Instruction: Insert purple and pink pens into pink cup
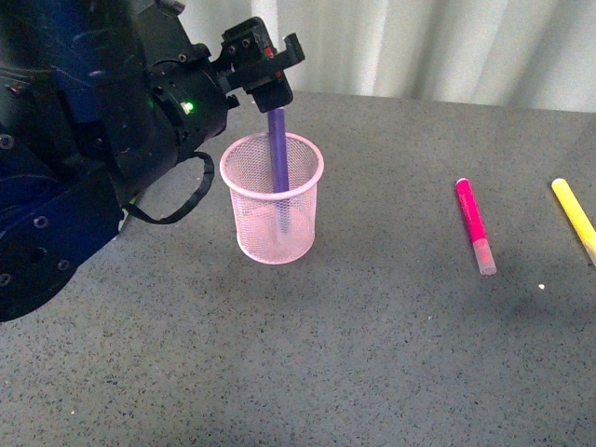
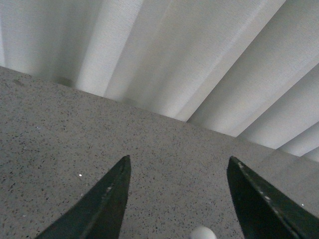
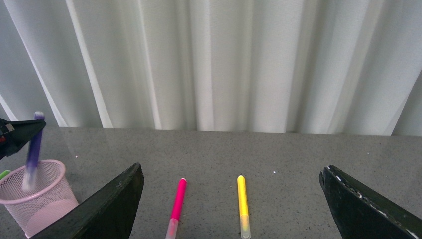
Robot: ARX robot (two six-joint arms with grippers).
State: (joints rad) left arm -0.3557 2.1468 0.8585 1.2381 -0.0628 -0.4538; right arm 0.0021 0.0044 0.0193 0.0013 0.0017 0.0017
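Observation:
The pink cup (image 1: 262, 226) stands left of the table's middle. The purple pen (image 1: 277, 149) stands upright inside it, its top sticking out above the rim. My left gripper (image 1: 269, 61) hovers open around that top, not holding it. In the left wrist view the gripper (image 2: 179, 158) is open over bare table, with a pale rounded pen end (image 2: 203, 232) below the gap. The pink pen (image 1: 473, 222) lies flat on the table to the right. My right gripper (image 3: 231, 169) is open, looking over the pink pen (image 3: 176, 205), the cup (image 3: 42, 201) and the purple pen (image 3: 33, 154).
A yellow marker (image 1: 575, 216) lies right of the pink pen, near the table's right edge; it also shows in the right wrist view (image 3: 243, 204). A green tip (image 3: 4, 174) pokes out beside the cup. White curtains hang behind the grey speckled table (image 1: 372, 354).

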